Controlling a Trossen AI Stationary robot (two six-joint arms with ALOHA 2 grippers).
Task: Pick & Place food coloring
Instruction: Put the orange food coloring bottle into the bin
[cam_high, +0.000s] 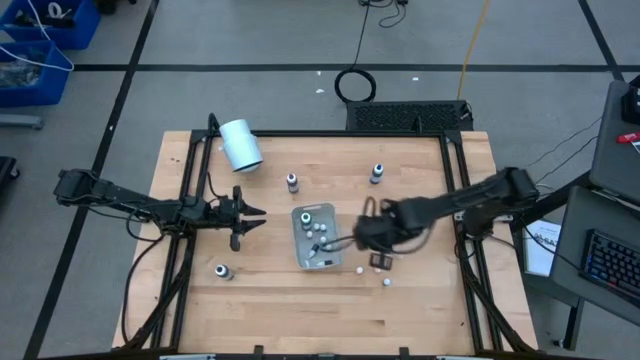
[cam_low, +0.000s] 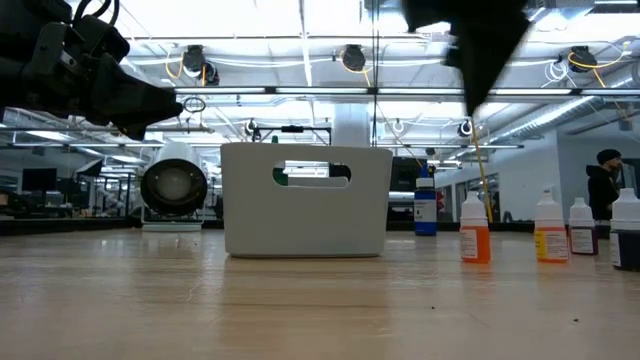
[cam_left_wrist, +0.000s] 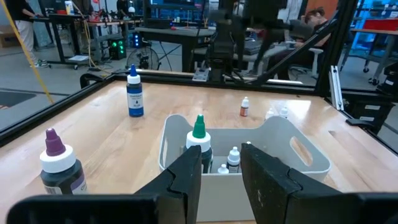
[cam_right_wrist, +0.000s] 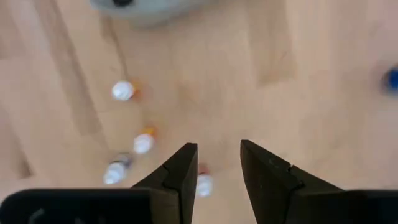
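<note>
Several food coloring bottles stand on the table. A green-topped one (cam_left_wrist: 198, 132) and a smaller one (cam_left_wrist: 233, 158) stand inside the white tray (cam_high: 303, 250). A purple-topped bottle (cam_left_wrist: 58, 163) and a blue one (cam_left_wrist: 134, 94) stand outside it. Several tiny bottles (cam_right_wrist: 142, 144) stand near the tray's right side, one (cam_right_wrist: 203, 185) almost under my right gripper (cam_right_wrist: 217, 146). That gripper (cam_high: 372, 242) hangs above them, pointing steeply down, open and empty. My left gripper (cam_high: 258, 212) waits level at the tray's left, open, with nothing between its fingers (cam_left_wrist: 186, 171).
A big white cylinder (cam_high: 240, 146) lies at the far left of the table. One bottle (cam_high: 222, 270) stands near the left front and another (cam_high: 377, 174) at the far right. A black frame (cam_high: 455, 170) borders the table. Bare wood lies along the near edge.
</note>
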